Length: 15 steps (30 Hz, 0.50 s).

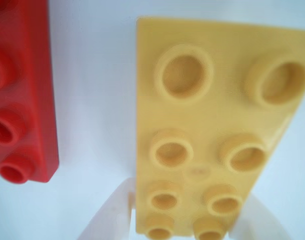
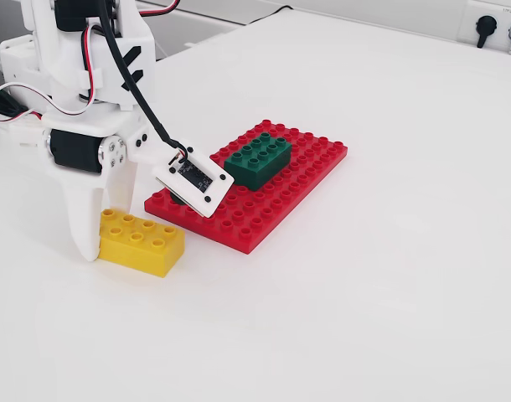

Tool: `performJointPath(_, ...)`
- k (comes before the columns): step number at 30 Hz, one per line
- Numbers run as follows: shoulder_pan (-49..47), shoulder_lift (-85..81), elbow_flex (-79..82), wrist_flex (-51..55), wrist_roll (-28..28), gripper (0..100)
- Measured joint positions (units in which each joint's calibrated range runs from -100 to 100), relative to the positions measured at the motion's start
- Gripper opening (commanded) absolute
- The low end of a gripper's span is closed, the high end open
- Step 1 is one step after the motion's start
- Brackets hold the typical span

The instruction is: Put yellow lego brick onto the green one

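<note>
Your gripper (image 1: pixel 185 222) straddles the yellow lego brick (image 2: pixel 141 238), jaws apart; the green one (image 2: pixel 257 159) sits well beyond it.

Wrist view close above yellow lego brick (image 1: pixel 212 135), fixed view oblique, wider

Lab bench — white table (image 2: pixel 389 276), wall sockets (image 2: pixel 486 25)

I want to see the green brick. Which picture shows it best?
The fixed view. There the green brick sits whole on the red baseplate. The wrist view misses it, showing only the yellow brick and red plate.
</note>
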Motion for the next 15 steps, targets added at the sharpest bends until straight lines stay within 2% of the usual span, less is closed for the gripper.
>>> performJointPath(4,0.00,0.00,0.00,0.00,0.00,11)
performJointPath(15,0.00,0.00,0.00,0.35,0.00,15)
